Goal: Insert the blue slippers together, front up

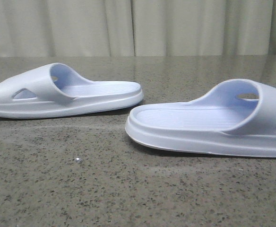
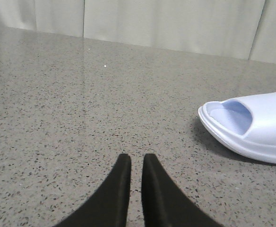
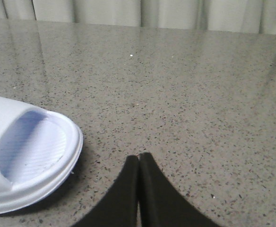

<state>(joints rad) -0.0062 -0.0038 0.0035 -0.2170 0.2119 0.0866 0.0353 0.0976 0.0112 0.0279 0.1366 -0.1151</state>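
Two pale blue slippers lie sole-down on the speckled grey table, heels toward each other. The left slipper (image 1: 62, 92) has its strap at the far left. The right slipper (image 1: 213, 120) sits nearer, its strap at the far right. Neither gripper shows in the front view. In the left wrist view my left gripper (image 2: 137, 158) hangs low over bare table with only a thin slit between its fingers, empty; the left slipper's toe end (image 2: 251, 125) lies apart from it. My right gripper (image 3: 139, 156) has its fingers pressed together, empty, beside the right slipper's toe end (image 3: 24, 156), not touching it.
A pale curtain (image 1: 138, 26) hangs behind the table's far edge. The table top (image 1: 128, 189) stretches in front of both slippers, with a small shiny speck (image 1: 78, 160) on it.
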